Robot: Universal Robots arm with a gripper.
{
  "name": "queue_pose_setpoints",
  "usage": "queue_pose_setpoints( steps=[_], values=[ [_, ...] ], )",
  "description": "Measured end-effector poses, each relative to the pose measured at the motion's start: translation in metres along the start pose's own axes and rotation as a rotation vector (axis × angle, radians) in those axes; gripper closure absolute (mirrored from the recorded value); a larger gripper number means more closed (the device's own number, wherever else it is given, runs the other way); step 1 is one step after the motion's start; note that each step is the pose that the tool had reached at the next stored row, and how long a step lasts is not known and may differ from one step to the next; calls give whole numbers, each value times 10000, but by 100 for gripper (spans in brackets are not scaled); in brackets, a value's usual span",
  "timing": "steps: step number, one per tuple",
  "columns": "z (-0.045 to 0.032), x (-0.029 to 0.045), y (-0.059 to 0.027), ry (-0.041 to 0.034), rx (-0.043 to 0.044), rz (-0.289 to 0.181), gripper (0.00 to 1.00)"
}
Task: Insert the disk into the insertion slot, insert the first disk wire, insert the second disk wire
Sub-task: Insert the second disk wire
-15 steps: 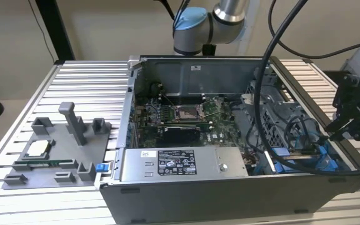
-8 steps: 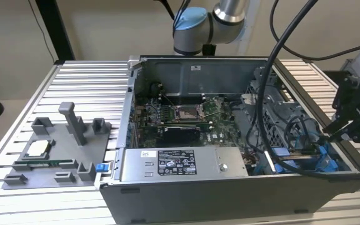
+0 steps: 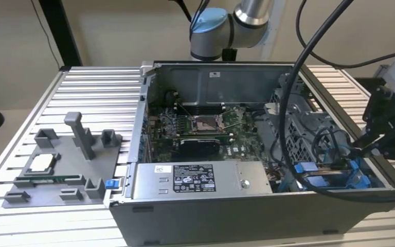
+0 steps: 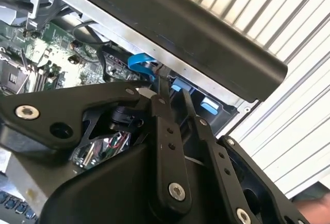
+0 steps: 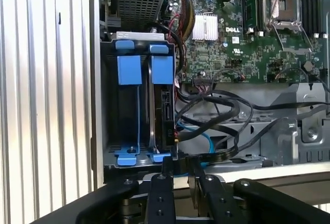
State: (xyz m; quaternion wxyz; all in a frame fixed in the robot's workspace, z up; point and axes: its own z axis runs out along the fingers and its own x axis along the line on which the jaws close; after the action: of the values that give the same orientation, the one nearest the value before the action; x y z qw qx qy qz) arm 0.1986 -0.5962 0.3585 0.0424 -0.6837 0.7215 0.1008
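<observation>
The disk (image 5: 166, 105) stands edge-on in the insertion slot (image 5: 162, 69), the bay with blue rails beside a second bay (image 5: 129, 110) that holds nothing. Its connector end faces the loose wires. My gripper (image 5: 180, 165) hovers just off the disk's outer end with the fingers (image 5: 158, 193) close together. A blue disk wire (image 5: 198, 136) runs into the narrow gap between them. In the second wrist view that blue disk wire (image 4: 142, 62) ends at the tips of the gripper (image 4: 174, 87). In the exterior view the gripper (image 3: 362, 152) reaches into the case's right front corner by the blue carriers (image 3: 307, 168).
Black cables (image 5: 216, 110) loop beside the bay over the case's bare grey metal. The grey power-supply box (image 3: 197, 180) fills the case front. The case's dark wall (image 4: 206, 33) runs close by the fingers. A grey fixture (image 3: 60, 164) with parts lies on the table at the exterior view's left.
</observation>
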Motion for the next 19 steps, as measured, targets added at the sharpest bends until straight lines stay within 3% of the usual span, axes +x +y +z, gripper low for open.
queue_pose_setpoints(
  steps=[3, 8, 19],
  values=[
    [21, 6, 13, -100, 9, 65, 0],
    [32, 8, 19, -420, 0, 94, 0],
    [47, 15, 30, -474, 2, 124, 0]
  ],
)
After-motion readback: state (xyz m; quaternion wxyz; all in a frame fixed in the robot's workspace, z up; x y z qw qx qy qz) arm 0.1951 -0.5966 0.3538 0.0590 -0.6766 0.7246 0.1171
